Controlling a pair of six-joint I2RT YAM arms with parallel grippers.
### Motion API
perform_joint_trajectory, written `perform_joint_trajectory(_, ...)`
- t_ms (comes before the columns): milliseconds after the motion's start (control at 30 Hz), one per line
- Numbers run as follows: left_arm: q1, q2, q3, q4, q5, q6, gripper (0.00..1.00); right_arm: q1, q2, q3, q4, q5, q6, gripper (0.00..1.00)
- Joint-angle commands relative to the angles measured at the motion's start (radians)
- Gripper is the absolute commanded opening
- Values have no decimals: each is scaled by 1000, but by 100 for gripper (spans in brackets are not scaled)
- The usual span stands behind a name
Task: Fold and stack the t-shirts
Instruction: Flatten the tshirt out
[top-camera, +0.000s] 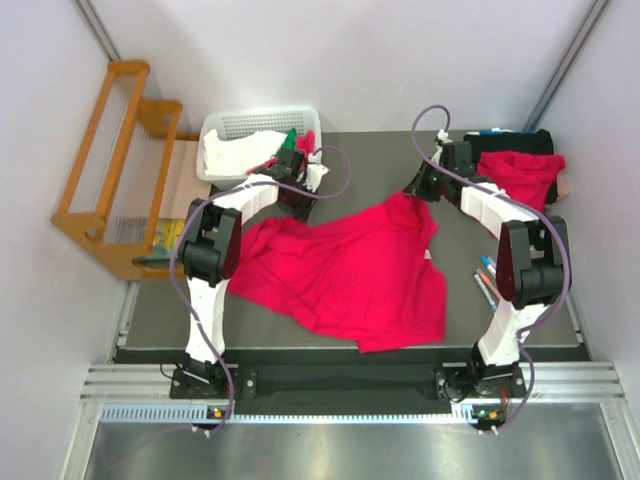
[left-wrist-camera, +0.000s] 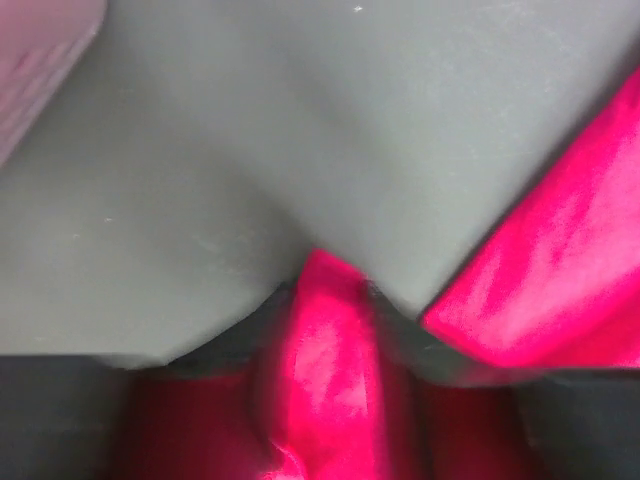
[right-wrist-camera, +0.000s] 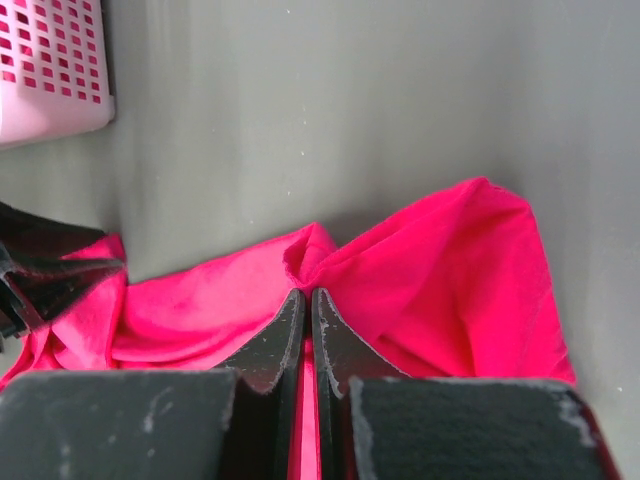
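A crimson t-shirt (top-camera: 350, 270) lies spread and wrinkled across the middle of the dark table. My left gripper (top-camera: 297, 192) is closing on the shirt's far left corner; the blurred left wrist view shows red cloth (left-wrist-camera: 325, 370) between its dark fingers. My right gripper (top-camera: 422, 190) is shut on the shirt's far right edge; the right wrist view shows a fold of cloth (right-wrist-camera: 310, 255) squeezed between the black fingers (right-wrist-camera: 275, 340). A second red t-shirt (top-camera: 520, 175) lies bunched at the far right corner.
A white basket (top-camera: 255, 128) holding white cloth (top-camera: 230, 152) and a small green cloth (top-camera: 291, 135) stands at the far left; it also shows in the right wrist view (right-wrist-camera: 50, 65). A wooden rack (top-camera: 115, 165) stands left of the table. Pens (top-camera: 487, 280) lie at the right edge.
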Motion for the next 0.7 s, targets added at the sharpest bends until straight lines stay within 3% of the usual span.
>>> perform_joint_trajectory(0,18,-24,-9,46,-3,-13,17,11,-59,-3,23,-6,-9,0)
perform_joint_trajectory(33,21,-31,-11,46,-3,-17,0,11,-61,-3,22,-6,-11,0)
perform_joint_trajectory(333,99,-129,-29,31,36,-79,0,12,-65,13,12,-2,-15,0)
perform_joint_trajectory(667,407,-372,20,22,128,-160,0,-58,-96,84,-26,11,-17,0)
